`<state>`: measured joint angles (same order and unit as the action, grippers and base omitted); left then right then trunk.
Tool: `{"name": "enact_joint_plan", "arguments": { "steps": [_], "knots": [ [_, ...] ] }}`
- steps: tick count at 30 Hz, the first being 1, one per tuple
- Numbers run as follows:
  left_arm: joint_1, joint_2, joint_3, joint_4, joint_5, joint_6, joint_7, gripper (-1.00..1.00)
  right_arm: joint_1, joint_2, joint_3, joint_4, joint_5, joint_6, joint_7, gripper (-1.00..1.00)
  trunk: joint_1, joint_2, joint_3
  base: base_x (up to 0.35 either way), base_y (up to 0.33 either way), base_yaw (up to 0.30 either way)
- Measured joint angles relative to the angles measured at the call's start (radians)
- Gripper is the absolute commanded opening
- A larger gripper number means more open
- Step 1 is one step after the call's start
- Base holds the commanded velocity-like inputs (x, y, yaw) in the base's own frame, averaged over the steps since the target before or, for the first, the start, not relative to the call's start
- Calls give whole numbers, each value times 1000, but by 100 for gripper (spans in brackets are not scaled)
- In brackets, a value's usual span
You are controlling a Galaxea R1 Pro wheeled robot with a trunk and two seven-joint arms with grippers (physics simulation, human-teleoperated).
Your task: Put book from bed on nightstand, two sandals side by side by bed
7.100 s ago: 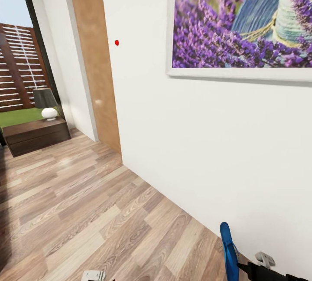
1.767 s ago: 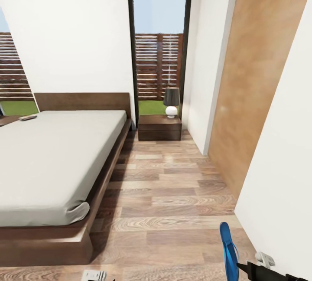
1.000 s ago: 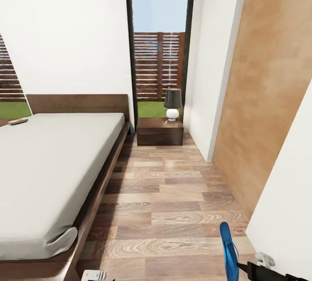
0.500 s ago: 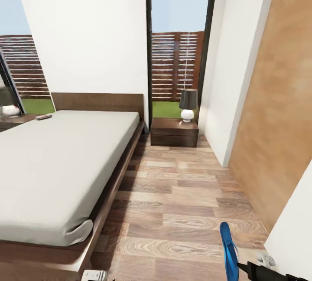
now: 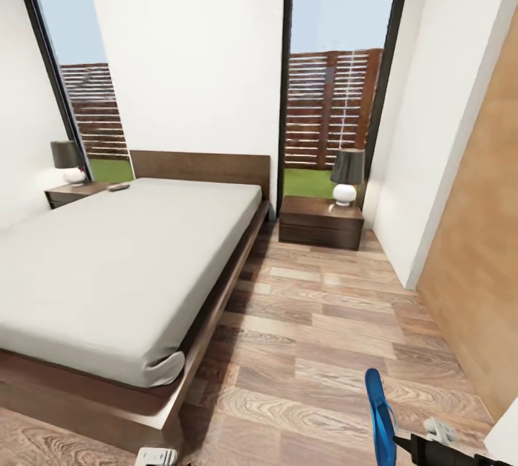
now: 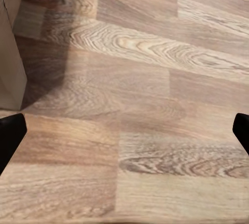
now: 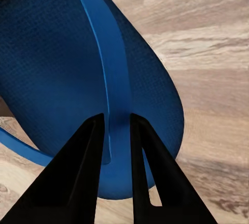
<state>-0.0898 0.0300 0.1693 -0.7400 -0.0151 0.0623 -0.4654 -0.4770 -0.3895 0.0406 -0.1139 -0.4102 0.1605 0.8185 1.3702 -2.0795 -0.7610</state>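
One sandal (image 7: pixel 104 79) pinched by its strap in my right gripper (image 7: pixel 115 125), left gripper (image 6: pixel 124 130) wide, empty — next, set it beside the bed (image 5: pixel 122 265).

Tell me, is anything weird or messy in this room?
One thing: a blue sandal is off the floor, pinched by its strap in the right gripper. The bed looks neat, apart from a small dark item near its headboard.

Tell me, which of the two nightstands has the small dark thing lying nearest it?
The far nightstand, across the bed: the dark thing lies on the mattress corner beside it.
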Motion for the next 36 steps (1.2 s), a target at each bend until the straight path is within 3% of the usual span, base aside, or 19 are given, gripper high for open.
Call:
{"name": "enact_joint_plan", "arguments": {
  "steps": [36],
  "knots": [
    [0, 0, 0, 0, 0, 0, 0, 100, 0, 0, 0, 0, 0, 0, -1, -100, 0, 0, 0, 0, 0, 293]
  ]
}}
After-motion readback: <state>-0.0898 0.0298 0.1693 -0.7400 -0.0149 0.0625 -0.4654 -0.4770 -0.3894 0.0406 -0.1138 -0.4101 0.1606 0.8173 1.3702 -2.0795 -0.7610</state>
